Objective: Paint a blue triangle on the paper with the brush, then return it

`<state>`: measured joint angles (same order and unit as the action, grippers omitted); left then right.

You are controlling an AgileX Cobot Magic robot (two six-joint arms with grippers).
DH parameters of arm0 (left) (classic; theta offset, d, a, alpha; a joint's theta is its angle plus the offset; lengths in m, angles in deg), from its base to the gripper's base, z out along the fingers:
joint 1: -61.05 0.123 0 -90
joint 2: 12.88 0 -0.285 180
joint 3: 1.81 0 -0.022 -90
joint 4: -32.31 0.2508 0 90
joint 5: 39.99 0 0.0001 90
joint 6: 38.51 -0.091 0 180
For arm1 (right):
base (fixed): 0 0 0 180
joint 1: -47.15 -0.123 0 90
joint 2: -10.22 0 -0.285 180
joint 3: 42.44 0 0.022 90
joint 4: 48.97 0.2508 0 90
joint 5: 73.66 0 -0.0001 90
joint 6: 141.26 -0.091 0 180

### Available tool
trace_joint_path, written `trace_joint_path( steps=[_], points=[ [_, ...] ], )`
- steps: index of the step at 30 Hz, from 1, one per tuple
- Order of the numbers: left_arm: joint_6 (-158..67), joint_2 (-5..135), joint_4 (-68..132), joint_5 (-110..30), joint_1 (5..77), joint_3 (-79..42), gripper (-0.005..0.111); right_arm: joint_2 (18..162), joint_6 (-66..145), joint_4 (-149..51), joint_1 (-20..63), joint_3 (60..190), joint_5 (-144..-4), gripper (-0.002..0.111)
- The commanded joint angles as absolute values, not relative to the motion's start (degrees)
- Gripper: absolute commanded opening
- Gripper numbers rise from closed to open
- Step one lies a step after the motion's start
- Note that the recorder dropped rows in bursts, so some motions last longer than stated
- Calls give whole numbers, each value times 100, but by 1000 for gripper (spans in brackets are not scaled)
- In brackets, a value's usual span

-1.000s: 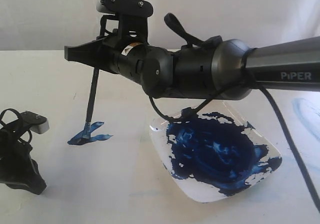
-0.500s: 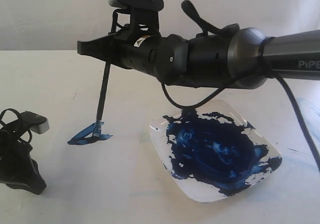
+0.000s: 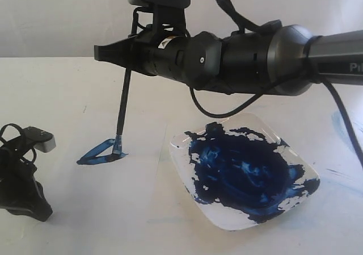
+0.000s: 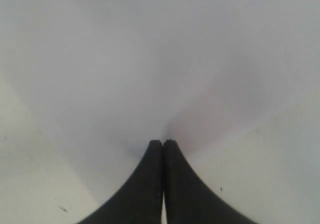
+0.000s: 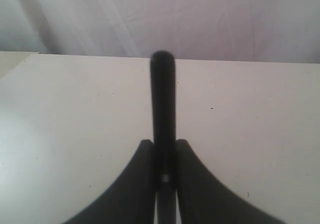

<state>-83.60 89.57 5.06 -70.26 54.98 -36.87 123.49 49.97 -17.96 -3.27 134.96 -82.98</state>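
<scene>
White tabletop (image 3: 51,79) lies open on every side of the paper (image 3: 130,178). One plate (image 3: 227,224) of blue paint sits right of the one blue triangle (image 3: 101,153). One brush (image 3: 123,104) stands nearly upright, pinched in the right gripper (image 3: 103,53), its tip touching that triangle's right end. The left gripper (image 4: 163,146), jaws pressed together, rests near the table's left edge
</scene>
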Motion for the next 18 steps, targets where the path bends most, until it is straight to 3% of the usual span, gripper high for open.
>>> trace_joint_path(
  steps=[1,18],
  points=[
    [-8345,8924,430,-7142,5523,-3727,0,12279,5184,-1896,-247,13489,-8189,0],
    [-8345,8924,421,-7142,5523,-3727,0,12187,5184,-1896,-68,13489,-7958,0]
  ],
)
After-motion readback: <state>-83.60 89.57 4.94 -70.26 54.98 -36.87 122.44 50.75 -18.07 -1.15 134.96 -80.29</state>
